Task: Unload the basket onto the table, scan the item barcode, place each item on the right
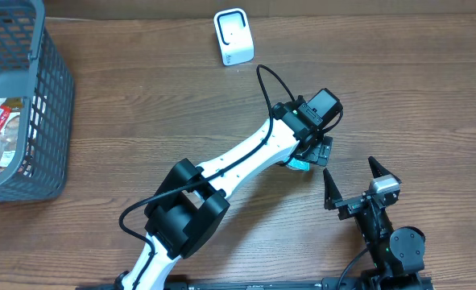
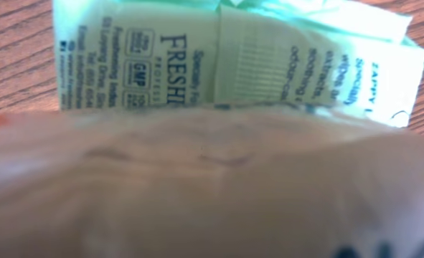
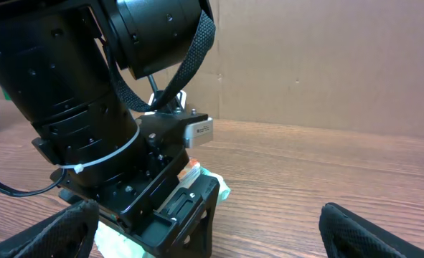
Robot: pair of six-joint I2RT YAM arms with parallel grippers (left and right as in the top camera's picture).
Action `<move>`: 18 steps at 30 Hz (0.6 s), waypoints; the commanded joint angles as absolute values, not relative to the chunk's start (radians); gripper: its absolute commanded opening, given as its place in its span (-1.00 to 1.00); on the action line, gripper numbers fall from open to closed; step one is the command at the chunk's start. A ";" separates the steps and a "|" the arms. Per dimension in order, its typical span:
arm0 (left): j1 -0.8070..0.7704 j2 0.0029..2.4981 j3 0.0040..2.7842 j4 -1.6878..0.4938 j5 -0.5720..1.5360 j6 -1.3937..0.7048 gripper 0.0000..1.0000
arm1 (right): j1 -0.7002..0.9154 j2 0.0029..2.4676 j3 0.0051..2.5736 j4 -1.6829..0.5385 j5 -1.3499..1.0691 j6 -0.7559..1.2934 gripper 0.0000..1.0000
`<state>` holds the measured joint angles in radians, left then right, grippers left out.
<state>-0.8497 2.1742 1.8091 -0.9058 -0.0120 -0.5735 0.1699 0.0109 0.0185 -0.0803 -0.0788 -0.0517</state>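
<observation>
Right of centre on the table (image 1: 141,105), the left gripper (image 1: 306,155) hangs low over a pale green packet (image 1: 300,164) lying flat on the wood. Whether its jaws are spread or pinching the packet cannot be told, since a peach blur (image 2: 197,186) fills the lower half of the left wrist view. The likely step is taking hold for the scan. To do it well, the grip should fall on 1 edge and leave the print bare. Only text shows on the upper face, no barcode, so the packet may need turning before it faces the scanner (image 1: 233,36), well apart at the far edge. The right gripper (image 1: 354,181) sits near, its 2 fingers spread wide and empty, off that path. The left arm's black cable (image 1: 264,84) loops toward the scanner and could cross its window. A basket (image 1: 56,89) holding other packs (image 1: 0,129) sits far left.
</observation>
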 commanded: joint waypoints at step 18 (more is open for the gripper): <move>-0.858 2.138 1.891 -0.969 -0.003 -0.505 0.97 | 0.167 0.003 0.008 -0.077 -0.081 -0.045 1.00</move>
